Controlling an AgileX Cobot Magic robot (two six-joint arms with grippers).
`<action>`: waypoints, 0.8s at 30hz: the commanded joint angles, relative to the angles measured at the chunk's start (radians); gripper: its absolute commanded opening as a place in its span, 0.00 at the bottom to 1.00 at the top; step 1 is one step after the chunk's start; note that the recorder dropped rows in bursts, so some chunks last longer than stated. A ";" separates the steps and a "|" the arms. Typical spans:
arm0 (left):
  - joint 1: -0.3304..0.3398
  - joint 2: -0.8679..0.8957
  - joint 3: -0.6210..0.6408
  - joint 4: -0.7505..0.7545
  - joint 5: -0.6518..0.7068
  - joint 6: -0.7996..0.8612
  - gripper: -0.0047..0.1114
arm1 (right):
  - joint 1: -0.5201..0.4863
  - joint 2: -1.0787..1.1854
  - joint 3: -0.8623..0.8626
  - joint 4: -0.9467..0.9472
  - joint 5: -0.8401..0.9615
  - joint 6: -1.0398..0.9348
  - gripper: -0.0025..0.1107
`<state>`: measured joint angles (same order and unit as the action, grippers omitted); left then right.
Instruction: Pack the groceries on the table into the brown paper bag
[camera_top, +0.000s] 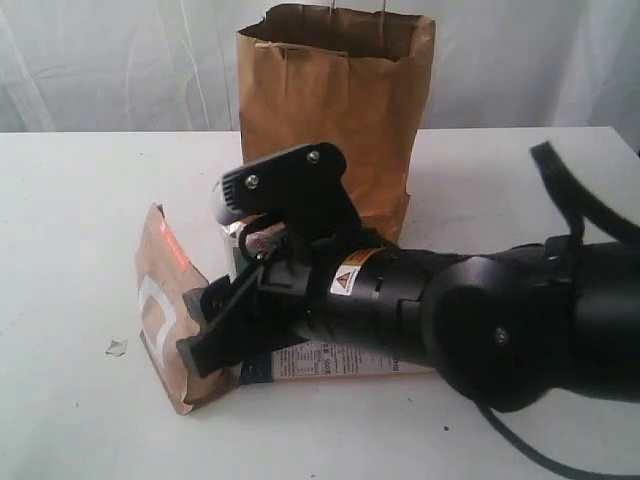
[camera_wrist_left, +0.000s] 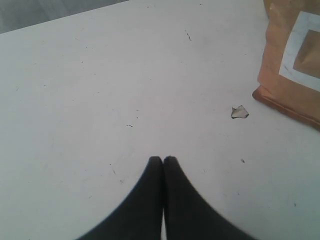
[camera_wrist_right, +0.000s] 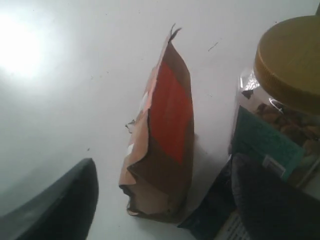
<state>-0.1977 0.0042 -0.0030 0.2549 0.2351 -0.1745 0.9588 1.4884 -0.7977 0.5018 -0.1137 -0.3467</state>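
Surface: white and flat (camera_top: 80, 200), with a few dark specks and one small pale crumb (camera_wrist_left: 240, 112) lying near the pouch.
Room: a pale curtain (camera_top: 120, 60) hangs along the far edge of the surface; I see nothing else of the room.
Brown paper bag: it (camera_top: 335, 110) stands upright at the back of the surface with its top open, thin handles up and sides creased, beyond my right arm.
Brown pouch: it (camera_wrist_right: 165, 130) stands on its edge in front of the bag and carries an orange-red panel and a white square outline. I can read no words on it.
Jar: clear, with a mustard-yellow lid (camera_wrist_right: 290, 60) and a teal label whose print is too blurred to read. It is just beside the pouch.
Blue-and-white packet: it (camera_top: 330, 360) lies flat under my right arm, its print too small to read.
Sticker: a warning triangle (camera_top: 347, 280) on my right arm.
My left tool: it (camera_wrist_left: 162, 159) is closed with the tips together, holds nothing, and hovers over bare surface.
My right tool: the jaws (camera_wrist_right: 165, 170) are spread, one on each side of the pouch, with a gap visible on the left side.
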 joint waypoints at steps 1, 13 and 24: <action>-0.007 -0.004 0.003 0.003 -0.002 0.000 0.04 | -0.001 0.079 -0.024 -0.026 -0.077 -0.010 0.63; -0.007 -0.004 0.003 0.003 -0.002 0.000 0.04 | -0.001 0.226 -0.178 -0.028 0.062 0.089 0.63; -0.007 -0.004 0.003 0.003 -0.002 0.000 0.04 | 0.032 0.044 -0.179 -0.069 0.200 0.101 0.63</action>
<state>-0.1977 0.0042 -0.0030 0.2549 0.2351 -0.1745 0.9849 1.6150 -0.9680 0.4800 0.0239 -0.2506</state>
